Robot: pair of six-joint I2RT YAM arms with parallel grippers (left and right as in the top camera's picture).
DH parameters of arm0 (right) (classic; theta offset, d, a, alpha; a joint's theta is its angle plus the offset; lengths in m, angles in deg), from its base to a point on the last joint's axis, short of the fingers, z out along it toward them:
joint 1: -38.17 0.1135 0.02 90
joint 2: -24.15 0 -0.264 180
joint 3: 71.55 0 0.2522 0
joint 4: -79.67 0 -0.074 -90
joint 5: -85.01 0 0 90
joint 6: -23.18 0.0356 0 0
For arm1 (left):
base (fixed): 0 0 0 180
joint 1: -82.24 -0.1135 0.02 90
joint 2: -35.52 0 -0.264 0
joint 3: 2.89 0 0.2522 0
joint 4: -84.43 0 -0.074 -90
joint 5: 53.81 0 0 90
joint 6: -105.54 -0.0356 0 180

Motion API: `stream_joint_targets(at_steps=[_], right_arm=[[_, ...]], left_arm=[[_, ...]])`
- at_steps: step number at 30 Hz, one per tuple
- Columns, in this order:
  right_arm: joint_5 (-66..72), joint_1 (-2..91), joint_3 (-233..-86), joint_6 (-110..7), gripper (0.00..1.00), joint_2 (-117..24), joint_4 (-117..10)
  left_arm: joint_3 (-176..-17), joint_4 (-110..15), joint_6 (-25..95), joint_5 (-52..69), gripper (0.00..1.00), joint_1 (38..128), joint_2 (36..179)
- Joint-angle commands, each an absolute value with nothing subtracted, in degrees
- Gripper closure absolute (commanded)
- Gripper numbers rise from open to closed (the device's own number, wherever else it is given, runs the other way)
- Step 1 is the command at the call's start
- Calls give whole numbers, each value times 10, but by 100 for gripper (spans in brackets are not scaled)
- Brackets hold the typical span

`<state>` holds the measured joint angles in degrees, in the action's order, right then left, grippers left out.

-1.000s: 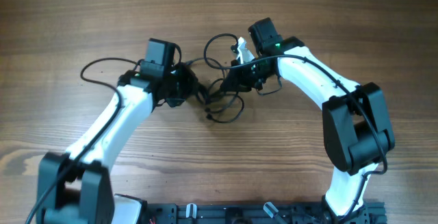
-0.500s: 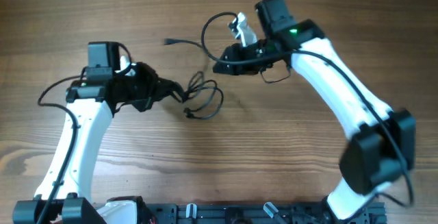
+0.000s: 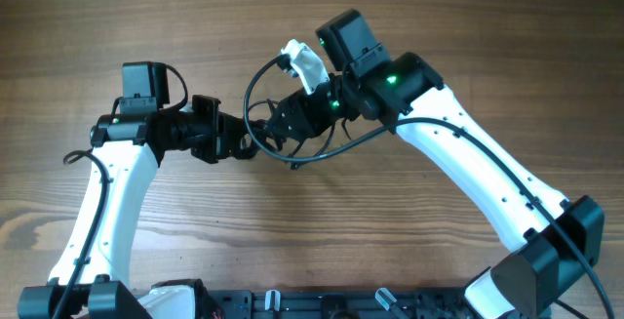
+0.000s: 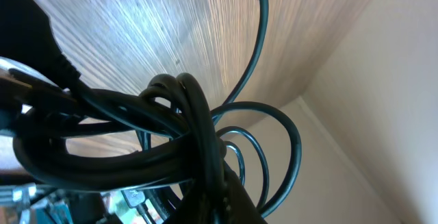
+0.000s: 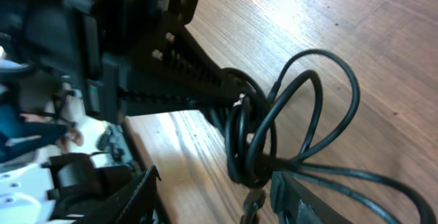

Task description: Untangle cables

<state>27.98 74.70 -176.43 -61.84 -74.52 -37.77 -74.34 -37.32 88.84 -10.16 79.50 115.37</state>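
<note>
The cables [image 3: 265, 136] are thin black cords bunched into loops between the two grippers at mid-table. One loose loop arcs up toward the right wrist. My left gripper [image 3: 250, 145] points right and is shut on the bundle. In the left wrist view the cables [image 4: 198, 128] fill the frame, crossing just above the left gripper [image 4: 205, 203]. My right gripper [image 3: 278, 124] points left, right at the bundle. In the right wrist view the right gripper [image 5: 217, 183] is open. The cables [image 5: 253, 142] and a hanging plug end sit between its fingers, nearer the right one.
Bare wooden tabletop [image 3: 409, 26] surrounds the arms. The left arm's own thick black wire [image 3: 83, 153] loops out by its elbow. A black rail [image 3: 322, 304] runs along the front edge.
The left gripper pulled the bundle leftward and still holds it. The right gripper let go, opened, and swung left and up to the bundle again.
</note>
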Motion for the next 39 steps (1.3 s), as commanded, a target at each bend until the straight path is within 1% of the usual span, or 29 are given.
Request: stream_joint_targets(at_steps=[1, 3, 5, 7, 11, 15, 16, 17, 20, 21, 25, 28, 31, 34, 39], right_arm=[[228, 764, -1767, -657, 45, -752, -371], [206, 775, -1767, -670, 46, -753, -363], [153, 791, -1767, -668, 48, -759, -356], [132, 802, -1766, -668, 51, -766, -355], [71, 808, -1766, -617, 68, -785, -358], [58, 808, -1762, -594, 83, -796, -359], [35, 808, -1756, -572, 87, -796, -363], [8, 807, -1756, -547, 96, -796, -363], [-1, 806, -1756, -515, 95, -796, -372], [-2, 797, -1756, -488, 95, -796, -375], [-9, 758, -1756, -426, 96, -796, -362], [17, 720, -1756, -422, 96, -796, -356], [32, 688, -1756, -410, 95, -797, -362], [49, 660, -1756, -409, 96, -806, -366], [72, 625, -1748, -414, 96, -844, -365]], left_arm=[[-743, -373, 939, -168, 96, 793, 1138], [-743, -374, 953, -173, 96, 793, 1138], [-743, -374, 957, -174, 96, 793, 1138], [-743, -373, 957, -174, 96, 793, 1138], [-743, -373, 957, -174, 96, 793, 1138], [-743, -374, 957, -174, 96, 792, 1138], [-743, -374, 957, -174, 96, 792, 1138], [-743, -374, 957, -174, 96, 792, 1138], [-743, -374, 929, -174, 96, 792, 1138], [-743, -375, 882, -173, 96, 792, 1138], [-743, -378, 773, -183, 96, 783, 1138], [-743, -424, 702, -280, 96, 774, 1138], [-743, -483, 688, -368, 96, 775, 1138], [-743, -488, 692, -404, 96, 774, 1138], [-743, -509, 731, -488, 96, 774, 1138]])
